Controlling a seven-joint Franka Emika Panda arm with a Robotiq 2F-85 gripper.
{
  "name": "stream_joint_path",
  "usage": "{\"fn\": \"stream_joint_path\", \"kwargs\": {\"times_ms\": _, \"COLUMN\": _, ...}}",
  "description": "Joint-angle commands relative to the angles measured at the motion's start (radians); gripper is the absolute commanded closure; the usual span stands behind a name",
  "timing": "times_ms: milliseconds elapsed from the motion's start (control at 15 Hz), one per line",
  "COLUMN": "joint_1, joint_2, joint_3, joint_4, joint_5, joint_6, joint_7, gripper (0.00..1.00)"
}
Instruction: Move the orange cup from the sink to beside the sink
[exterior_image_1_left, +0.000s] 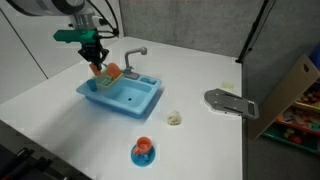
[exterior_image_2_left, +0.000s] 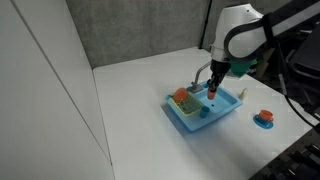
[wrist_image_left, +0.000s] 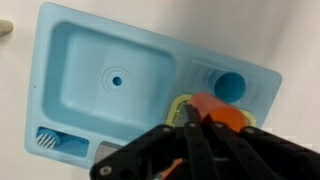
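A light blue toy sink (exterior_image_1_left: 130, 98) (exterior_image_2_left: 222, 112) (wrist_image_left: 110, 75) stands on the white table. My gripper (exterior_image_1_left: 95, 60) (exterior_image_2_left: 212, 88) (wrist_image_left: 195, 135) hangs over the rack side of the sink, next to the basin. Its fingers are shut on the orange cup (wrist_image_left: 212, 110) (exterior_image_1_left: 97, 68) (exterior_image_2_left: 212, 93), held well above the sink. Under it lies a yellow-green rimmed piece (wrist_image_left: 178, 103) with an orange-red thing (exterior_image_1_left: 112, 72) (exterior_image_2_left: 181, 96) on it. The basin is empty.
A second orange cup on a blue saucer (exterior_image_1_left: 144, 151) (exterior_image_2_left: 264, 118) stands on the table in front of the sink. A small whitish object (exterior_image_1_left: 174, 118) and a grey flat tool (exterior_image_1_left: 228, 102) lie nearby. The grey faucet (exterior_image_1_left: 135, 55) rises behind the basin.
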Motion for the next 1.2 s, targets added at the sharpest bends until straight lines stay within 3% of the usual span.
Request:
{"fn": "stream_joint_path", "kwargs": {"times_ms": 0, "joint_1": 0.008, "joint_2": -0.069, "joint_3": 0.023, "joint_4": -0.071, "joint_5": 0.012, "joint_6": 0.023, "joint_7": -0.040, "gripper": 0.97}}
{"fn": "stream_joint_path", "kwargs": {"times_ms": 1133, "joint_1": 0.031, "joint_2": -0.025, "joint_3": 0.112, "joint_4": -0.085, "joint_5": -0.001, "joint_6": 0.066, "joint_7": -0.287, "gripper": 0.97}}
